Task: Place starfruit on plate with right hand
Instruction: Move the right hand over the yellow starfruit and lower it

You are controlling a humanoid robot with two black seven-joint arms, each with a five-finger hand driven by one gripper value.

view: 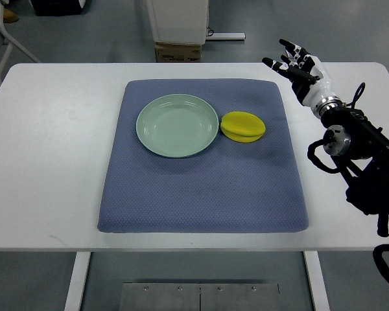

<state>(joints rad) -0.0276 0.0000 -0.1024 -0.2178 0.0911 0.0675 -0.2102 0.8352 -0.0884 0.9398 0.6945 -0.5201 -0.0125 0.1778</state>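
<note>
plate: 1 | starfruit: 1 | mat: 1 | cardboard box, seemingly: 1

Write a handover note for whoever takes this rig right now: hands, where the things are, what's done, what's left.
Right hand: open, fingers spread, holding nothing, raised over the table's far right part, away from the fruit.
Left hand: not in view.
Starfruit: lies on the blue mat, just right of the plate, at its rim.
Plate: green, nothing in it, on the mat's far half.
Done: nothing yet; fruit not grasped.
Left: bring the right hand to the starfruit, grasp it, lift it, set it on the plate.
</note>
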